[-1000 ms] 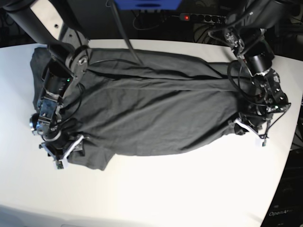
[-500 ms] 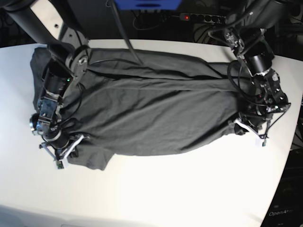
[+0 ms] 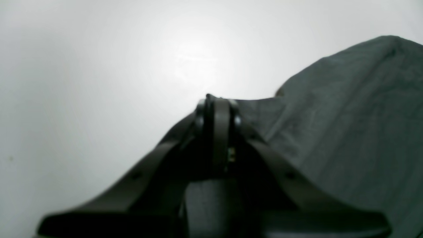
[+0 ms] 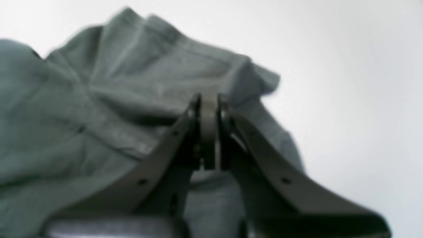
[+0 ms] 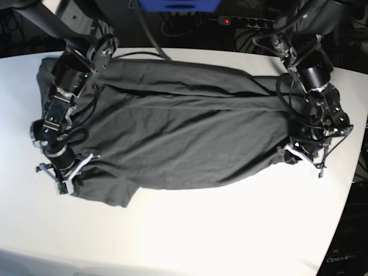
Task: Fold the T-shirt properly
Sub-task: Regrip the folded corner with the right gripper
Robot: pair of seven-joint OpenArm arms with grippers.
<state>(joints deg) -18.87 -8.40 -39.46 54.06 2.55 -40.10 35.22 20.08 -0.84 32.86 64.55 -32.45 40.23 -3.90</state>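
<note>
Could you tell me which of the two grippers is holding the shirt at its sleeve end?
The right gripper, at the base view's left, pinches the T-shirt beside its sleeve; the left gripper clamps the opposite end.

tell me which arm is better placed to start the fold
Neither alone: the right fingers are pinched on the T-shirt at its sleeve end, the left fingers on the opposite end's near corner. Both look ready to lift that edge together.

- The base view looked down from overhead on the whole white table (image 5: pixel 230 241), taking in both arms.
- Each wrist view sat just behind its own gripper, close above the cloth and blurred.
- All three shared the T-shirt (image 5: pixel 184 138): its frame-right end in the left wrist view, its frame-left end in the right.
</note>
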